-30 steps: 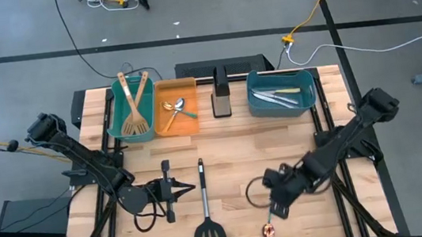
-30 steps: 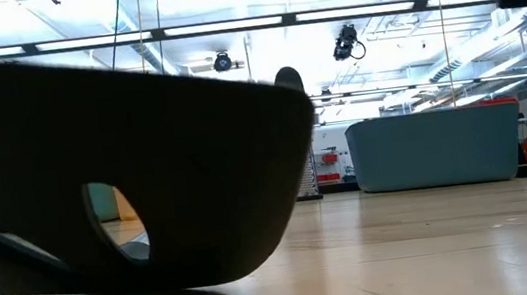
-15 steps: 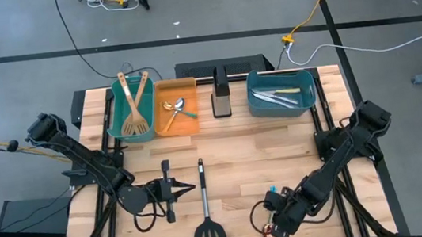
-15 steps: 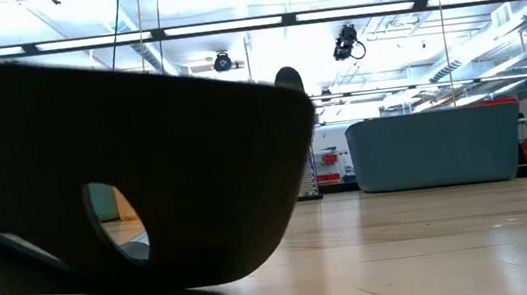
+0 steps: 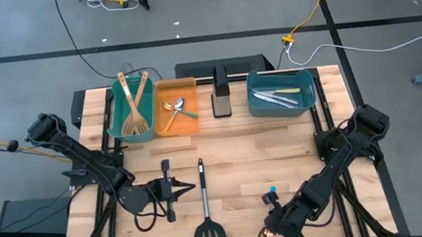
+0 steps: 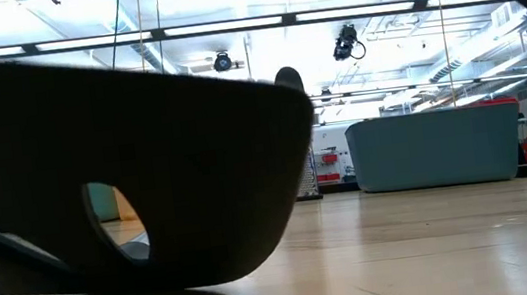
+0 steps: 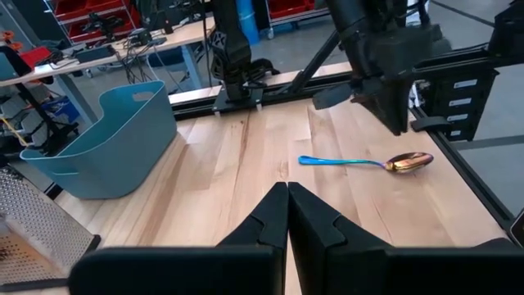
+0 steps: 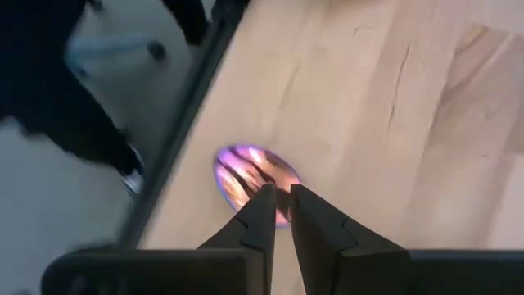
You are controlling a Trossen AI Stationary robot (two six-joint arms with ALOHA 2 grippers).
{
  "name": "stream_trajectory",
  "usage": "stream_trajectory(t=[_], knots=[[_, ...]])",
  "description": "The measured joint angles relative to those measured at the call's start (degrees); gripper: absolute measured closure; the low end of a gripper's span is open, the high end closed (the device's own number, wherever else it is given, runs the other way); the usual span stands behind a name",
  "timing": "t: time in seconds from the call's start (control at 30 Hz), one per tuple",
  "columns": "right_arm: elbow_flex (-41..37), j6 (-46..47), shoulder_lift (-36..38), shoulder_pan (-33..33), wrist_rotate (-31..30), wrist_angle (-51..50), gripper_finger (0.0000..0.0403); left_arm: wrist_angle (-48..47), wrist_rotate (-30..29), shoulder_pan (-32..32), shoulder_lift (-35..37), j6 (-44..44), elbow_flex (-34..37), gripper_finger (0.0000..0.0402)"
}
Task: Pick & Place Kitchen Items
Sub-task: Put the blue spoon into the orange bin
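A spoon with a blue handle (image 5: 271,195) and an iridescent bowl (image 8: 254,174) lies flat near the table's near edge. My right gripper (image 8: 280,192) hangs just above the bowl, pointing steeply down, its fingers a narrow gap apart and empty. In the left wrist view it (image 7: 391,111) stands clear above the spoon (image 7: 364,162). A black slotted turner (image 5: 205,207) lies flat, blade toward the near edge. Just left of its handle, my left gripper (image 5: 189,188) is shut and held level.
Along the far edge stand a teal bin (image 5: 119,117) with wooden spatulas, an orange bin (image 5: 188,89) with spoons, an upright metal grater with a dark handle and a blue bin (image 5: 257,101) with knives. The turner's blade (image 6: 125,164) fills the low view's left.
My right gripper has gone toward the table's near edge and down, rolling about its own axis, and now hangs over the spoon's bowl. The spoon and the turner have stayed where they were.
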State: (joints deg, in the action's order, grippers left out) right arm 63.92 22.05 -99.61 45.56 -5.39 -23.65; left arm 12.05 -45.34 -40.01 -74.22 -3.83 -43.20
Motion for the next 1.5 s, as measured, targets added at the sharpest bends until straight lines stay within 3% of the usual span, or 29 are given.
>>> stream_trajectory(t=[0.13, 0.47, 0.77, 1.23, 1.5], knots=[[0.00, -8.48, 0.00, -0.26, 0.07, -1.99, 0.0353, 0.00, -0.01, 0.64, 0.00, -0.02, 0.00, 0.0388], [0.00, -19.51, 0.00, -1.18, 0.31, -2.56, 0.0353, 0.02, 0.02, 2.22, 0.00, -0.46, 0.00, 0.0388], [0.00, -19.37, 0.00, -1.18, -1.91, -4.33, 0.0349, 0.04, 0.17, 2.32, 0.00, -1.58, 0.00, 0.0388], [0.00, -19.55, -2.77, -1.18, 0.31, -4.66, 0.0246, 0.06, 0.18, 2.31, 0.00, -3.43, 0.00, 0.0388], [0.00, -20.51, -3.17, -1.18, -0.14, -4.43, 0.0213, 0.07, 0.04, 2.30, 0.00, -3.48, 0.00, 0.0388]])
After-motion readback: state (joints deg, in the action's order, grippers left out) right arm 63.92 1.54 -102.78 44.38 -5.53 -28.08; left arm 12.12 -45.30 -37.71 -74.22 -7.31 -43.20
